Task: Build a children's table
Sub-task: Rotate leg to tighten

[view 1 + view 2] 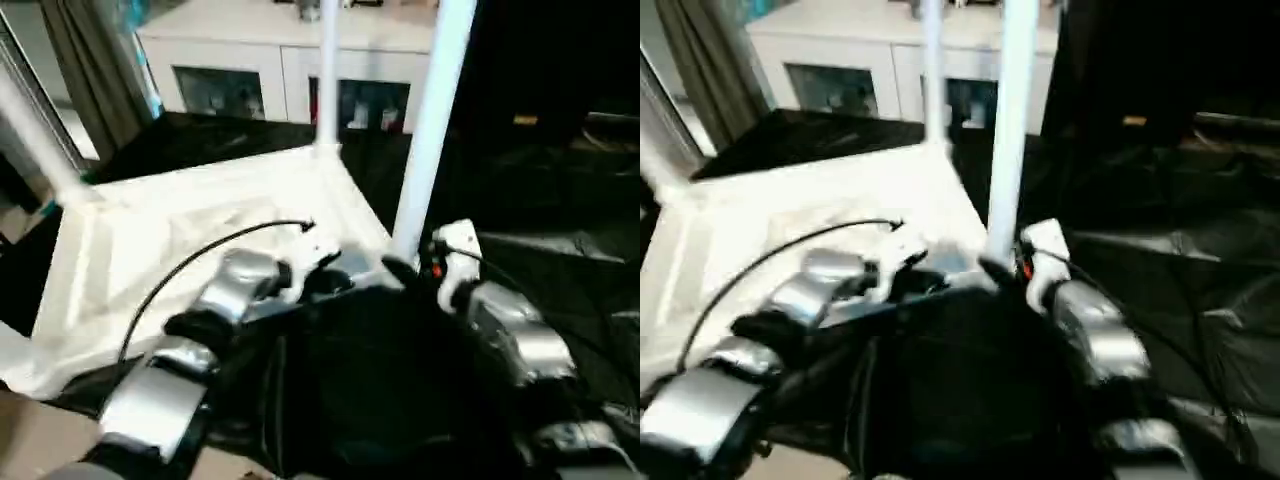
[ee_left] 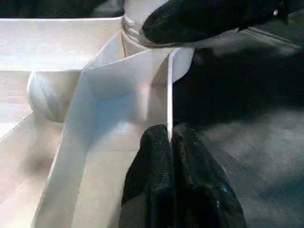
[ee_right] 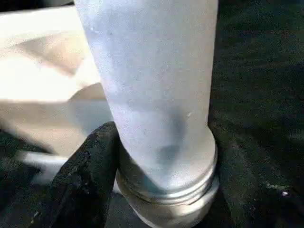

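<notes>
right wrist view: the right hand [image 3: 161, 156] clasps the base of a white leg [image 3: 152, 85], one black finger on each side, just above the ribbed collar where the leg meets its corner socket. the left hand [image 2: 170, 156] is pinched narrow on the thin side wall of the upturned children's table [image 1: 200, 230], just beside that leg. three more legs stand upright at other corners. behind the table is a white cabinet [image 1: 290, 70].

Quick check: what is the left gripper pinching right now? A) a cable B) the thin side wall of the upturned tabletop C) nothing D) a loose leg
B: the left gripper has its fingers closed on the thin edge of the tabletop wall.
</notes>
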{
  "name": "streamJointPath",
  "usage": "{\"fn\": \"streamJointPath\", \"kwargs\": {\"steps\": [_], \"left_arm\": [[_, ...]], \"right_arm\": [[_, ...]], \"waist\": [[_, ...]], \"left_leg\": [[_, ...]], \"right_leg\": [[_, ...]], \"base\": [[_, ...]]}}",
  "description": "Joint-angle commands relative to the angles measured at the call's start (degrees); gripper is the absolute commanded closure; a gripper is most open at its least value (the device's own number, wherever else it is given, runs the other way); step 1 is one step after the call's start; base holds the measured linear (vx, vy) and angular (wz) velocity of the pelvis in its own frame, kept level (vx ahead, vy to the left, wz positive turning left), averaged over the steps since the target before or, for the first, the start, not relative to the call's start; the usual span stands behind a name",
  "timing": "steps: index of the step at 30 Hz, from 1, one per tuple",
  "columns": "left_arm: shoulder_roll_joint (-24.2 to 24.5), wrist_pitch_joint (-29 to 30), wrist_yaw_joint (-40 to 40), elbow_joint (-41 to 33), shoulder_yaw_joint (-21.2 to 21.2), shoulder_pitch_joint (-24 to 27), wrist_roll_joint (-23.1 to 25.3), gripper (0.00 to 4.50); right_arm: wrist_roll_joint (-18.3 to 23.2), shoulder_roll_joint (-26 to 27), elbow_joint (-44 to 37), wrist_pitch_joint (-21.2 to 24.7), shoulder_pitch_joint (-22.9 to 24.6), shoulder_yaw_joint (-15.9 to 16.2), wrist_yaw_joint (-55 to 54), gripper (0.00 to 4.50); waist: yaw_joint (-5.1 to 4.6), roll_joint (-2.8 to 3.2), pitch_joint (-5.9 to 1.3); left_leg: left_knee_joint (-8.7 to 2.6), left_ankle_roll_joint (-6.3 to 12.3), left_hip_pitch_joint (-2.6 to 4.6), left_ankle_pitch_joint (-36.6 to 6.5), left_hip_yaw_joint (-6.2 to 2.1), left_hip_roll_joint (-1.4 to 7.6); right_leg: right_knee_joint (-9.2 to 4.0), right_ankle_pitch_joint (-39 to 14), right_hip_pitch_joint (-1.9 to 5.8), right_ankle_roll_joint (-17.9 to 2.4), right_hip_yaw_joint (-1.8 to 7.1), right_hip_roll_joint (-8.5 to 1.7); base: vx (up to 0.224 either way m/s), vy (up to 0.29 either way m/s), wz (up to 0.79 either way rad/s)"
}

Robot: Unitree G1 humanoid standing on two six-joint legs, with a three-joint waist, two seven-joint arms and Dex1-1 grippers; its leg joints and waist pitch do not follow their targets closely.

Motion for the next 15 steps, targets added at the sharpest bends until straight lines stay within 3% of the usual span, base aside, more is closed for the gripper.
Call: {"fn": "streamJointPath", "kwargs": {"steps": [1, 2, 3, 6, 8, 13, 15], "left_arm": [[-3.82, -1.13, 3.87, -0.34, 1.75, -2.23, -1.92, 4.50], [-4.43, -1.22, 4.88, 0.17, 1.65, -2.48, -1.64, 4.50], [-5.00, -1.68, 4.82, 0.42, 0.99, -2.44, -1.03, 4.50], [-5.24, -2.35, 2.73, 0.08, 0.59, -1.99, -1.28, 4.50], [-5.19, -2.66, 2.25, 0.04, 0.50, -1.89, -1.30, 4.50], [-4.07, -4.04, -1.80, -0.32, -0.15, -1.12, -1.44, 4.50], [-2.15, -5.07, -7.32, -1.44, -1.09, 0.00, -2.01, 4.50]], "right_arm": [[-3.07, 2.56, 5.20, 2.56, 1.04, 1.66, -4.52, 1.84], [-3.07, 3.74, 5.61, 2.25, 0.61, 1.66, -5.09, 1.84], [-2.94, 5.33, 5.03, 1.49, 0.38, 2.34, -4.39, 1.49], [-1.60, 6.29, 3.74, 1.27, 0.68, 3.64, -0.16, 1.12], [-1.03, 6.29, 3.35, 1.33, 0.73, 3.64, 0.53, 1.09], [-1.28, 3.96, 1.14, -0.33, 1.36, 5.66, 5.50, 0.60], [-1.27, 0.14, -1.35, -0.69, 2.30, 6.50, 11.43, 0.60]], "waist": [[-0.05, -0.87, -2.78], [-0.06, -0.92, -2.83], [-0.08, -0.89, -2.76], [0.08, -0.82, -2.86], [0.04, -0.75, -2.81], [0.11, -0.69, -2.95], [0.27, -0.79, -2.98]], "left_leg": [[-4.10, 0.37, 1.18, -17.19, -1.10, 1.53], [-4.05, 0.47, 1.20, -17.05, -1.06, 1.54], [-4.06, 0.72, 1.12, -16.89, -1.06, 1.50], [-3.95, 1.86, 1.01, -16.44, -1.01, 1.46], [-4.03, 1.95, 1.00, -16.71, -1.04, 1.52], [-3.99, 2.34, 0.88, -16.01, -1.05, 1.59], [-3.89, 2.79, 0.85, -15.47, -1.01, 1.60]], "right_leg": [[-5.04, -17.37, 1.88, -10.81, 1.22, -2.53], [-5.02, -16.73, 1.88, -10.78, 1.23, -2.48], [-5.03, -15.99, 1.92, -10.91, 1.24, -2.48], [-5.04, -15.43, 2.10, -10.65, 1.25, -2.59], [-5.04, -15.51, 2.07, -10.70, 1.21, -2.53], [-4.77, -13.00, 2.25, -11.29, 1.23, -2.56], [-4.70, -11.91, 2.39, -11.59, 1.13, -2.50]], "base": [[0.000, 0.000, 0.00], [0.000, 0.000, 0.00], [0.000, 0.000, 0.00], [0.000, 0.000, 0.00], [0.000, 0.000, 0.00], [0.000, 0.000, 0.00], [0.000, 0.000, 0.00]]}}
